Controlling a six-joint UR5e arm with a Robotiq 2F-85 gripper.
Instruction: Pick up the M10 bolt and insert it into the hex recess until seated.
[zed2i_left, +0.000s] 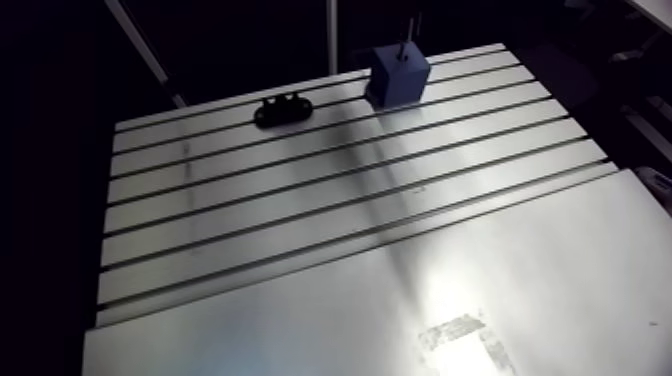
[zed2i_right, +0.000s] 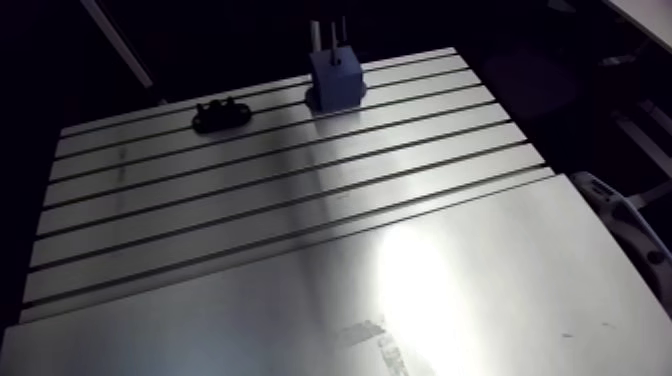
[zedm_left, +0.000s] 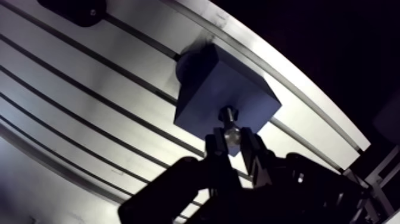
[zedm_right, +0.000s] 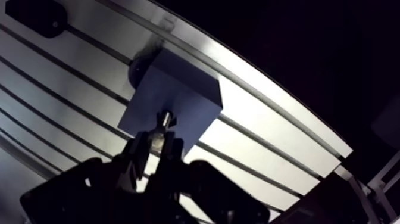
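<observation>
Closest in, seen from the wrist view, the two fingers (zedm_left: 215, 150) stand narrow, pinched onto the M10 bolt (zedm_left: 231, 132), which sits between their tips with its bright metal catching the light. From where I'm watching, the bolt's long axis runs straight on from the fingers and points down at the top face of the blue block (zedm_left: 202, 89). Its lower end looks to be at or just over that face, near the middle. I can't see the hex recess itself because the bolt covers it, so I cannot tell whether the end is in at all.

In the arm view the block stands at the far end of the slotted tabletop (zed2i_left: 300, 210). A thin upright shaft rises above its top, the bolt by the look of it. A small black fitting (zed2i_left: 280, 108) lies well apart to one side.

I'd judge the next move turns on that axis being square to the block's top: with a slight tilt the bolt would catch on the rim rather than drop to its seat. I'd say it isn't seated yet.
</observation>
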